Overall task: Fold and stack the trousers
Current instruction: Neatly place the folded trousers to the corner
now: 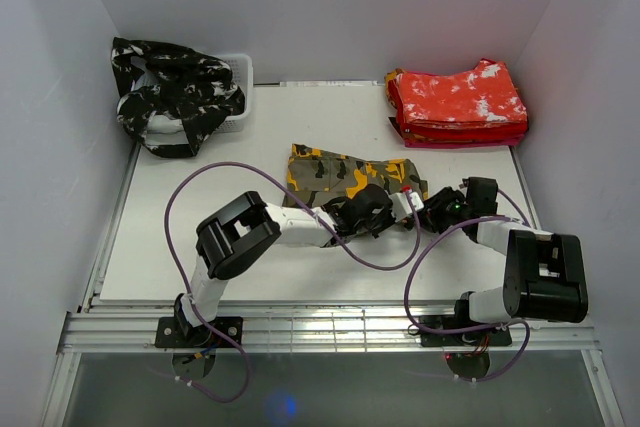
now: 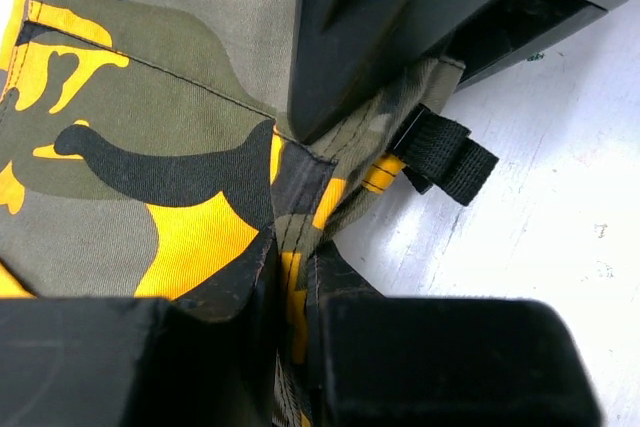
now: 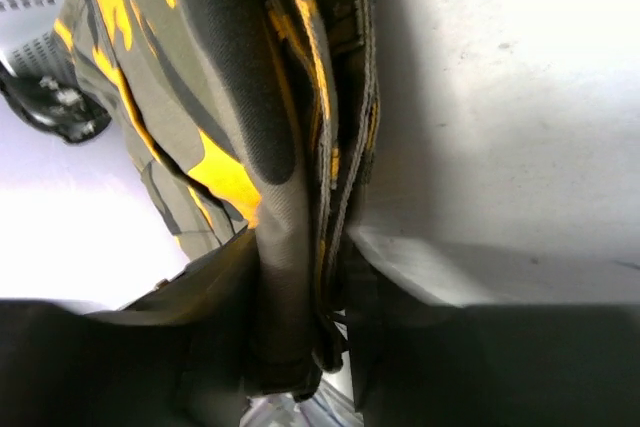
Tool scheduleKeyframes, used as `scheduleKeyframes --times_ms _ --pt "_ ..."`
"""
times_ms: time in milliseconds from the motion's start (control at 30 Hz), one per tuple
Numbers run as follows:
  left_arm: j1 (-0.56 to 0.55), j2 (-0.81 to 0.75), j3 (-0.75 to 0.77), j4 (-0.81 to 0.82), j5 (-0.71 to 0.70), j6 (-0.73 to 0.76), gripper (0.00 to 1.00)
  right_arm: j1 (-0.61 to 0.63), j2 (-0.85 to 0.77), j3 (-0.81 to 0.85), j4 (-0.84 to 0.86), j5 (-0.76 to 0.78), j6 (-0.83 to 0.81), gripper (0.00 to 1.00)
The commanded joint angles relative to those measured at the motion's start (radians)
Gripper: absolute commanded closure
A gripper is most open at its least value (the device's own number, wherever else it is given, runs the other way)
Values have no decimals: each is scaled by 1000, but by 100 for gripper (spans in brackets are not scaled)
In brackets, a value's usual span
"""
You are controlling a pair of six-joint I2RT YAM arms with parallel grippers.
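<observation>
- The white basket point(image 1: 243, 72) holds black-and-white trousers point(image 1: 175, 92), spilling over its rim and hiding its inside.
- Now the left gripper point(image 2: 295, 277) and right gripper point(image 3: 300, 337) each clamp the olive trousers point(image 1: 335, 172).

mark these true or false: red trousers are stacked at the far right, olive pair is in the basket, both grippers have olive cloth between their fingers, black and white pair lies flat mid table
1. The red trousers lie folded at the far right of the table. True.
2. The olive trousers are in the basket. False: they lie in the middle of the table.
3. The left gripper and the right gripper each have olive cloth between their fingers. True.
4. The black-and-white trousers lie flat mid-table. False: they are bunched over the basket at the far left.
</observation>
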Motion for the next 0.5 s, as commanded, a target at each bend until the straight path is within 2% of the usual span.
scheduleKeyframes --times_ms 0,33,67,100,200,233,300,333,400,433,467 --pt "2 -48 -1 -15 63 -28 100 1 4 9 37 46 -23 79" --pt "4 -50 -4 -15 69 -30 100 1 3 11 37 46 -26 90" --pt "4 -55 -9 -15 72 -31 99 1 1 11 35 48 -31 92" --pt "4 -61 -10 -17 75 -42 92 1 1 17 30 49 -37 92" --pt "22 -113 -9 -43 126 -76 79 1 -4 34 8 54 -69 92" --pt "31 -148 -7 -85 152 -97 68 3 -7 35 -2 54 -78 92" --pt "45 -194 2 -145 172 -129 59 1 -10 41 -2 48 -81 92" --pt "63 -219 0 -179 193 -168 50 1 -10 47 -3 43 -84 92" --pt "83 -317 -36 -289 254 -206 41 1 -13 58 -25 39 -101 92" --pt "111 -355 -61 -316 285 -238 30 3 -14 66 -31 37 -109 92" --pt "128 -446 -88 -351 346 -246 27 3 -20 69 -39 36 -124 92"
